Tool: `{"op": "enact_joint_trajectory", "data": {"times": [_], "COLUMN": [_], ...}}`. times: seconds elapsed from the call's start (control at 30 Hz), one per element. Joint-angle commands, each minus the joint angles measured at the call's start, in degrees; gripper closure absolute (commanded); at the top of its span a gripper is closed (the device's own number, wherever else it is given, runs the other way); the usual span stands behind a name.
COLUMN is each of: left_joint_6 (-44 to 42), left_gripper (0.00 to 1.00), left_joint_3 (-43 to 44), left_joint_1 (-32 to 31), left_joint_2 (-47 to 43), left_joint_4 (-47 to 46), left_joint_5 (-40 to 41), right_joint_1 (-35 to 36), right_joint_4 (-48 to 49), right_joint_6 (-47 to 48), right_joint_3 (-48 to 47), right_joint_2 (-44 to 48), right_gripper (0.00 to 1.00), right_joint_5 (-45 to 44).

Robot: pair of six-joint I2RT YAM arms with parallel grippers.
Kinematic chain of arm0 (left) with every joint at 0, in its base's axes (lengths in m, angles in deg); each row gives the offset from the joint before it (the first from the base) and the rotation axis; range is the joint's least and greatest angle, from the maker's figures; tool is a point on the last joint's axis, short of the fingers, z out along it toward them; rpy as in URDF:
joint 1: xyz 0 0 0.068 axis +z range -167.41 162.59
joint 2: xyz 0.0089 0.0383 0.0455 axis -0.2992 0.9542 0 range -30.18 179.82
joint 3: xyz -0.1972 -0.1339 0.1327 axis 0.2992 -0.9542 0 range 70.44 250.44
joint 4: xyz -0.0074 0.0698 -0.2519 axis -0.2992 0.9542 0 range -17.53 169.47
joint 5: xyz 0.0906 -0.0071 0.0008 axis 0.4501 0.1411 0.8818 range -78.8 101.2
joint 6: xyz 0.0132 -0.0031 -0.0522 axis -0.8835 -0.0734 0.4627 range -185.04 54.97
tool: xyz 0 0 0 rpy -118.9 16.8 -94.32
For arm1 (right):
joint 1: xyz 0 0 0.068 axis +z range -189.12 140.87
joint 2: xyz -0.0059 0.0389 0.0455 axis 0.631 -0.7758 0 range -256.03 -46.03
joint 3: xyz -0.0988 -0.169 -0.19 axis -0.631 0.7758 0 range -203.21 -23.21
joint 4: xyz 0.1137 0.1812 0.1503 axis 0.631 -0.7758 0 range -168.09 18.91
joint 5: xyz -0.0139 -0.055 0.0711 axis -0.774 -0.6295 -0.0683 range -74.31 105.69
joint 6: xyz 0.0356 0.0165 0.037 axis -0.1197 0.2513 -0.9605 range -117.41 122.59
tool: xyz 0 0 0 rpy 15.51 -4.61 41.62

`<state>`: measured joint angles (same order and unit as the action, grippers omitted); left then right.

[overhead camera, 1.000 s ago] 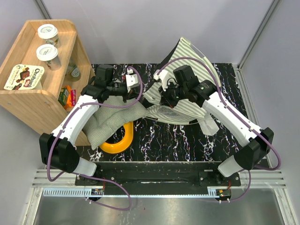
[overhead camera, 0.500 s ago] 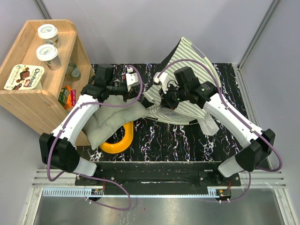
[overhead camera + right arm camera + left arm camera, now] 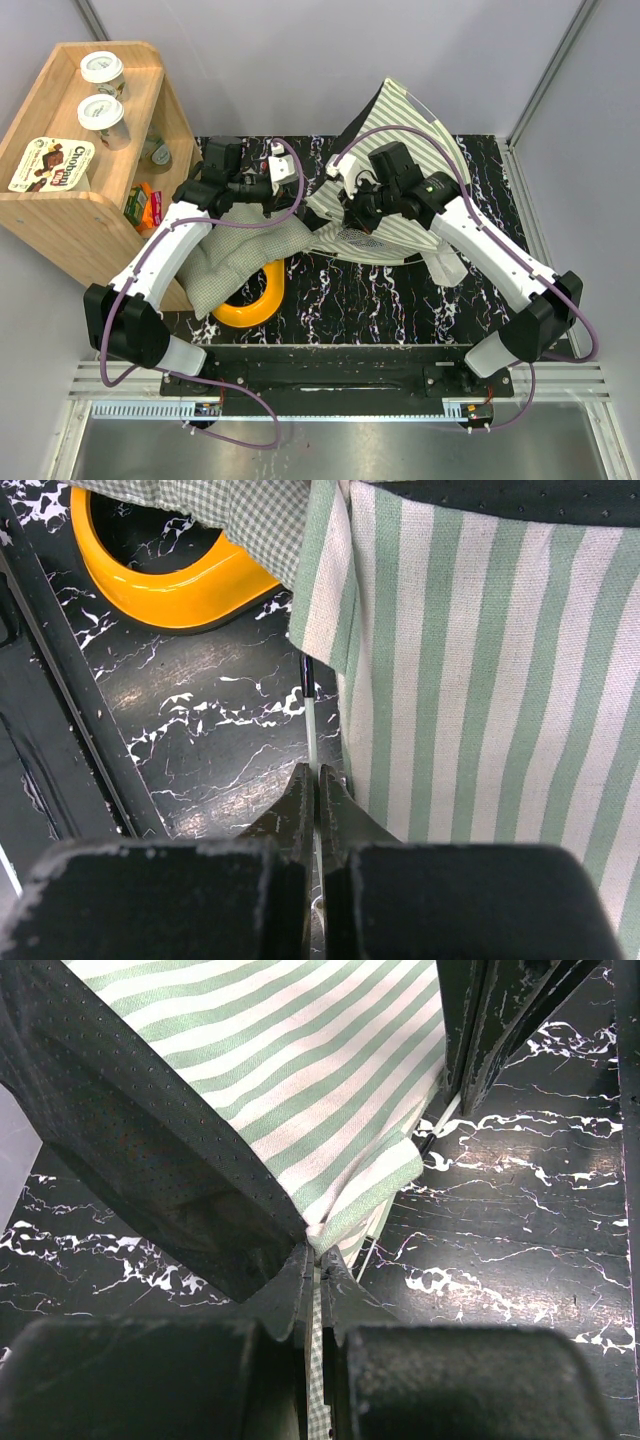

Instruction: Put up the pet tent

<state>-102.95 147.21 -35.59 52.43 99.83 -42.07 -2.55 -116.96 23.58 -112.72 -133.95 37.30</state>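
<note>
The pet tent [image 3: 400, 150], striped green and white, lies partly raised at the back middle of the black marbled table. My left gripper [image 3: 297, 203] is at the tent's left corner. In the left wrist view it [image 3: 318, 1255] is shut on the hem of that striped corner [image 3: 360, 1175], beside dark perforated lining [image 3: 130, 1140]. My right gripper [image 3: 350, 212] is at the tent's front edge. In the right wrist view it [image 3: 316, 770] is shut on a thin white pole [image 3: 310, 725] with a black tip, right beside the striped cloth [image 3: 480, 680].
A small-checked padded cushion [image 3: 235, 260] lies left of the tent, over a yellow ring [image 3: 255, 300]. A wooden shelf [image 3: 60, 215] at the left carries two cups [image 3: 102, 68] and a snack box [image 3: 50, 165]. Grey walls close in the back and the sides.
The right wrist has shifted slightly towards the back left with the pole. The left arm and the cushion have not moved.
</note>
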Motion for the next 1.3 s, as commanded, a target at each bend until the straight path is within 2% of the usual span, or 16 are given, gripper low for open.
{"op": "enact_joint_trajectory", "data": {"times": [0.0, 1.27], "left_joint_6": [-0.5, -7.8], "left_gripper": [1.0, 1.0], "left_joint_3": [1.5, 2.3], "left_joint_1": [0.9, -4.5], "left_joint_2": [-1.6, -2.0], "left_joint_4": [-0.6, 5.2], "left_joint_5": [2.0, 5.6], "right_joint_1": [-1.4, -1.4], "right_joint_4": [-7.7, -8.7], "right_joint_6": [0.0, 0.1], "right_joint_3": [-0.7, -5.7], "right_joint_2": [0.6, -2.4], "right_gripper": [1.0, 1.0], "right_joint_5": [-6.5, -6.0]}}
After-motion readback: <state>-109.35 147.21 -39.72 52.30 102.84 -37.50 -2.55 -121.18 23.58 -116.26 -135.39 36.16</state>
